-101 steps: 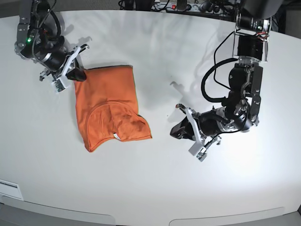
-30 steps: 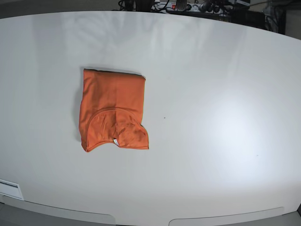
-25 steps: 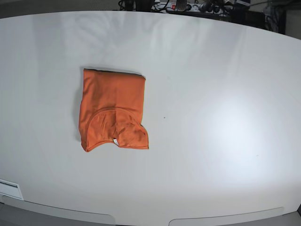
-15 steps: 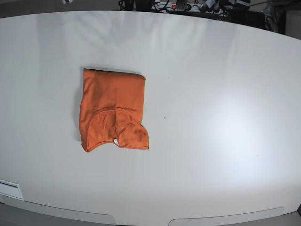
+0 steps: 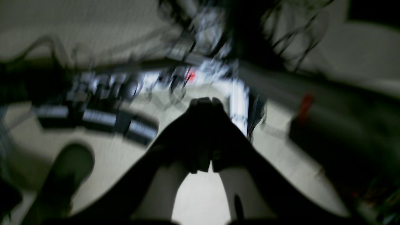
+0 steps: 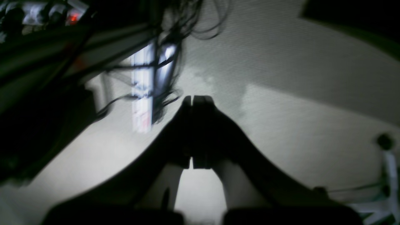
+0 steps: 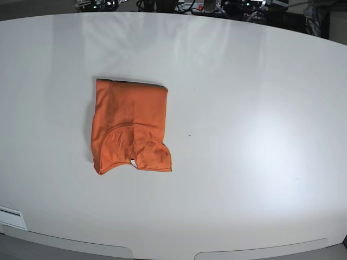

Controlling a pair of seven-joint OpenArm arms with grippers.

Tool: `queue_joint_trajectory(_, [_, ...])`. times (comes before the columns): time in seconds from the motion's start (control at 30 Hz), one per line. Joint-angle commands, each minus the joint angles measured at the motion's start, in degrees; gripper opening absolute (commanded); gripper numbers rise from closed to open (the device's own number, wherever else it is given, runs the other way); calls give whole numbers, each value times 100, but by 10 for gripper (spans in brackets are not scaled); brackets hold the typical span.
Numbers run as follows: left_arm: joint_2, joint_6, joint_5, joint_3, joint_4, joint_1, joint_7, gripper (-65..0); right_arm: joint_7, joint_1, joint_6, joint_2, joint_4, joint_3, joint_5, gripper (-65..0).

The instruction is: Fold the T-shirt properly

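Hands first: we keep our left hand (image 5: 204, 101) closed with nothing between its jaws, and in its wrist view the two dark fingers meet at their tips. It points mostly down beyond the back edge of the surface, toward a blurred clutter of cables and equipment, so it has no contact with any cloth. Our right hand (image 6: 195, 98) is the same, jaws pressed together and empty, and it faces a pale surface below it and some dangling cables (image 6: 175, 47). In the base view neither hand appears over the surface, so we judge that both arms are drawn back out of the working area, probably to leave the cloth undisturbed.

Further out, the T-shirt (image 7: 130, 127) lies alone on the white surface (image 7: 244, 135), on the side of our right arm and well apart from every edge. It is folded to a compact, nearly rectangular packet that lies flat. The round neckline (image 7: 127, 130) faces up in the lower half, and a small white tag (image 7: 132, 162) shows near the lower border. One lower corner (image 7: 165, 162) sticks out a little past the side line, so the fold is not perfectly square. We judge the folding as finished or almost finished, since nothing holds the shirt and its layers rest by their own weight.
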Motion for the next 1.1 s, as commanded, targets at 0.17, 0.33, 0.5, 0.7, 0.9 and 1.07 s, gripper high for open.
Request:
queue_joint_trajectory(0.17, [9, 210, -4, 474, -1412, 105, -1147, -650, 396, -20, -92, -369, -828, -72, -181, -650])
queue_joint_trajectory(0.33, [17, 210, -101, 492, -1543, 63, -1233, -650, 579, -142, -94, -466, -949, -72, -208, -650])
queue_joint_trajectory(0.5, [46, 208, -140, 492, -1329, 55, -1080, -650, 616, -105, -131, -466, -944, -72, -223, -650])
queue_joint_trajectory(0.7, [63, 210, -369, 492, -1145, -20, -988, -650, 616, -72, -70, -466, -944, -72, -227, -650])
queue_joint_trajectory(0.9, [61, 238, -356, 492, -1110, -42, -992, -650, 649, -44, -94, -463, -885, -72, -485, -650])
queue_joint_trajectory(1.07, [61, 92, -369, 492, -1108, -31, -997, -650, 654, -48, 131, -452, -573, -72, -459, -650])
